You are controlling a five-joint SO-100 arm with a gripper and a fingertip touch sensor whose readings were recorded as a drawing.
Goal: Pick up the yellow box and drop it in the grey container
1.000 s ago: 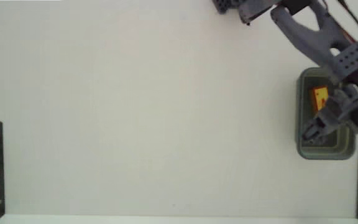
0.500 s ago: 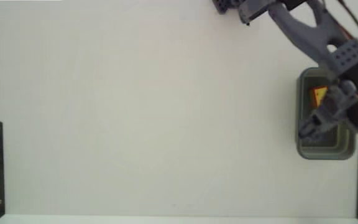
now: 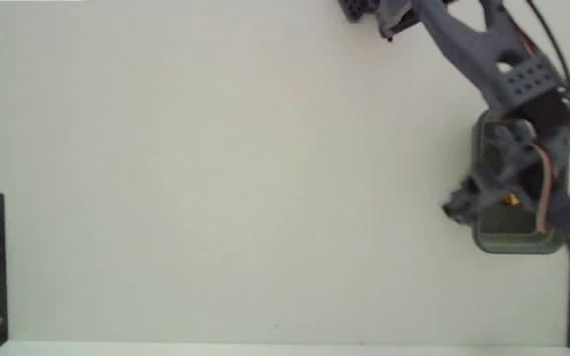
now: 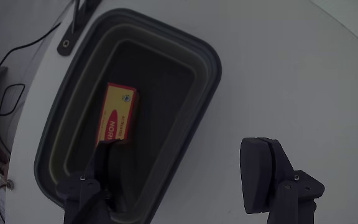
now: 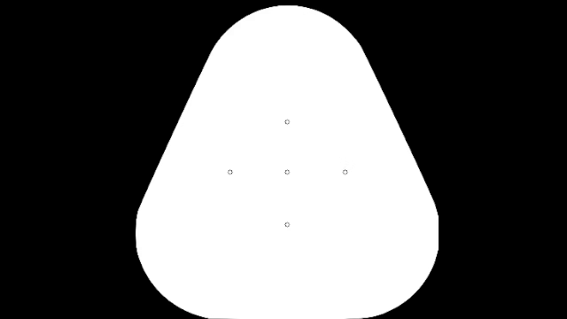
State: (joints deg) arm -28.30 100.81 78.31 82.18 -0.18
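In the wrist view the pincer (image 4: 182, 155) gapes wide and holds nothing, one finger over the grey container (image 4: 199, 74), the other over the white surface (image 4: 291, 74). The yellow box (image 4: 117, 114) lies flat inside the container.

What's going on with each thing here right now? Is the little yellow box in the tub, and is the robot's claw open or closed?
yellow box: lying flat on the bottom of the tub, not held.
grey container: upright on the white table, holding only the box.
gripper: open, empty; one of the fingers is over the table outside the tub, the other is over the tub's inside.
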